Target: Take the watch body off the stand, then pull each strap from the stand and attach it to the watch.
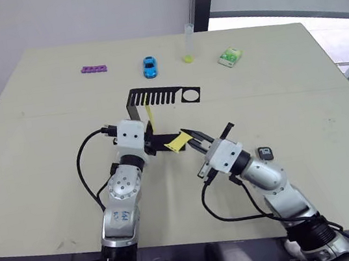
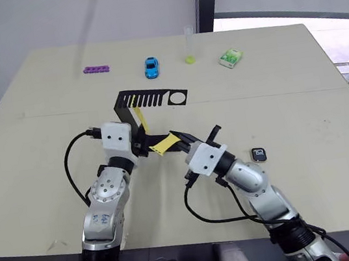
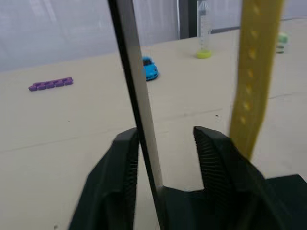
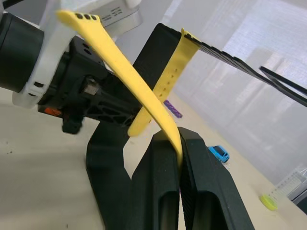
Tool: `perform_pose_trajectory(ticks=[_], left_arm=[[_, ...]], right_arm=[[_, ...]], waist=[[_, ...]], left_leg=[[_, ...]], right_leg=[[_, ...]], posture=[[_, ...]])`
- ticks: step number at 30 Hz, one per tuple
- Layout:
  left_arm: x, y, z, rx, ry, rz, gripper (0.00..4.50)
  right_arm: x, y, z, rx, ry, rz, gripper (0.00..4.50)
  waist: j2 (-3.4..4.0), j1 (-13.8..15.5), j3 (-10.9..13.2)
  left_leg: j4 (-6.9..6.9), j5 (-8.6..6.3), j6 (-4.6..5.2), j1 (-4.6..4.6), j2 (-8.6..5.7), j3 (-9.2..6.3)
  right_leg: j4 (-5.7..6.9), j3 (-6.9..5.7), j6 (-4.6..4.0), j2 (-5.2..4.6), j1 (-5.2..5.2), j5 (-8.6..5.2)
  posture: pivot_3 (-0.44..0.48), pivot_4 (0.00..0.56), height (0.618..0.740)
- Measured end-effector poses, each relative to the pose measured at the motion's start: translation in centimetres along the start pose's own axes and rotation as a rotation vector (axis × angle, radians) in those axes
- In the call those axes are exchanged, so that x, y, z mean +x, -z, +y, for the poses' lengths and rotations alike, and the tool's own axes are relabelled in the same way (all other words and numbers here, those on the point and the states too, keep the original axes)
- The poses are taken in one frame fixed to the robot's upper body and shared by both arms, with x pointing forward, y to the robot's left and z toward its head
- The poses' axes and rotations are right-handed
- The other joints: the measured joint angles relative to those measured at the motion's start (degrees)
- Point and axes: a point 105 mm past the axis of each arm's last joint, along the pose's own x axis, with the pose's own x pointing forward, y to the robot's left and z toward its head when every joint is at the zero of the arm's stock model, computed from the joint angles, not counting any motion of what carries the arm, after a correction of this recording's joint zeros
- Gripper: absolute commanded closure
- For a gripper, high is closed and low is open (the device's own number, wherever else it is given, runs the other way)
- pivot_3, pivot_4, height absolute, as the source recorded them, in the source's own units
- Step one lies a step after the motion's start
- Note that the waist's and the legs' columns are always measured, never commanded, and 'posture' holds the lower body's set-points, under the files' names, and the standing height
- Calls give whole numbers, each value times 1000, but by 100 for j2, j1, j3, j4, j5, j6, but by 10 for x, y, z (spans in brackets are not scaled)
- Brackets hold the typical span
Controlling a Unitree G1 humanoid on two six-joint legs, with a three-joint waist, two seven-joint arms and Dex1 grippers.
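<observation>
The right wrist view shows what the head views leave vague: the right end effector (image 4: 180, 143) has its two fingers clenched on one yellow strap (image 4: 124, 72), which rises to the upper left of the frame, while a second strap (image 4: 163, 86) with small holes hangs from the stand (image 4: 158, 52) behind it. The left wrist view shows the left end effector (image 3: 165, 153) partly open around the stand's thin upright plate, one finger touching it, the holed strap just to the right

In the left eye view both arms reach from the bottom of the frame and meet at centre, the left end effector (image 1: 146, 141) at the stand's (image 1: 163, 97) base, the right end effector (image 1: 193, 142) angled up-left with the strap (image 1: 176, 142) between them

The watch body (image 1: 266, 152) lies on the bench (image 1: 300, 92) at right of centre, off the stand, near the right forearm

Two straps, one stand, one watch body. Along the top: one purple block strip (image 1: 94, 69), one blue toy car (image 1: 149, 67), one clear tube (image 1: 187, 42), one green packet (image 1: 230, 57)
</observation>
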Motion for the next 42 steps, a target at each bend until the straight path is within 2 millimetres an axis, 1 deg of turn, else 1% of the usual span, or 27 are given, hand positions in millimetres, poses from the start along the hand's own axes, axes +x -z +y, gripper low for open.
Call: perform_pose_trajectory(ticks=[2,6,10,13,15,17,19,21,23,25,27,29,31,36,38,42], left_arm=[[-6,0,-3,-3,27,0,32],[-20,-5,-1,14,66,-17,32],[-32,-1,-1,8,120,-5,32],[-45,4,14,24,122,13,32],[-57,4,26,1,161,6,32],[-70,1,36,8,252,-12,32],[-83,-7,43,24,361,-56,32],[-95,-16,47,-72,498,-81,32],[-109,-19,46,-159,648,-41,32],[-118,-27,41,-254,780,-30,32],[-117,-42,34,-330,869,-77,32],[-113,-58,27,-371,932,-131,32],[-107,-67,18,-397,976,-158,32],[-93,-69,-6,-475,1055,-147,32],[-91,-72,-12,-493,1076,-162,32],[-89,-67,-16,-510,1093,-138,32]], right_arm=[[-5,0,-4,24,-25,0,4500],[-15,6,-6,95,-75,24,4500],[-20,8,-7,168,-119,25,4500],[-25,9,-4,206,-179,31,4500],[-27,9,-2,251,-225,31,4500],[-31,9,-1,352,-263,37,4500],[-32,7,1,480,-292,40,4500],[-33,3,3,627,-328,43,4500],[-34,0,9,731,-385,49,4500],[-35,-3,15,824,-441,52,4500],[-32,-8,17,901,-487,38,4500],[-28,-16,19,951,-531,12,4500],[-27,-19,21,968,-567,10,4500],[-21,-24,29,1044,-608,-6,4500],[-19,-27,31,1069,-624,-9,4500],[-13,-31,34,1141,-629,-13,4500]], waist=[[0,1,0],[0,4,0],[0,5,0],[2,-12,1],[2,-18,1],[2,-7,1],[3,-2,2],[3,2,2],[4,-1,3],[8,-2,5],[8,8,5],[7,9,4],[8,12,5],[7,-19,5],[7,-24,5],[7,-32,5]], left_leg=[[-1,0,0,0,0,0],[-2,0,0,2,0,-1],[-2,0,1,2,-1,-1],[-5,0,1,4,2,-1],[-5,-1,1,4,5,-2],[-5,-1,1,4,6,-4],[-4,-1,1,4,5,-6],[-4,-3,3,4,5,-11],[-6,-4,3,3,5,-14],[-7,-5,4,1,3,-16],[-6,-5,6,1,-1,-19],[-5,-6,7,1,-3,-22],[-6,-7,8,-1,-5,-22],[-3,-6,8,-4,-5,-16],[-2,-4,5,-2,-3,-16],[-2,-2,1,-1,-2,-17]], right_leg=[[0,0,0,0,0,0],[-1,1,0,0,2,0],[-3,2,0,-1,3,0],[-2,2,-1,0,2,-1],[-3,0,-2,0,3,-1],[-3,-1,-4,-1,3,-2],[-3,-3,-6,-5,4,-3],[-4,-7,-7,-8,7,-4],[-8,-11,-10,-9,8,-5],[-9,-12,-10,-13,7,-5],[-9,-13,-9,-14,10,-5],[-9,-15,-8,-14,11,-4],[-13,-15,-6,-13,11,-3],[-13,-8,-3,-9,8,-1],[-11,-8,-3,-5,8,-1],[-8,-7,-3,-3,6,-2]], posture=[[0,150,740],[0,150,740],[0,150,740],[0,150,740],[0,150,740],[0,150,740],[0,150,740],[0,150,740],[0,150,740],[0,150,740],[0,150,740],[0,150,740],[0,150,740],[0,150,740],[0,150,740],[0,150,740]])
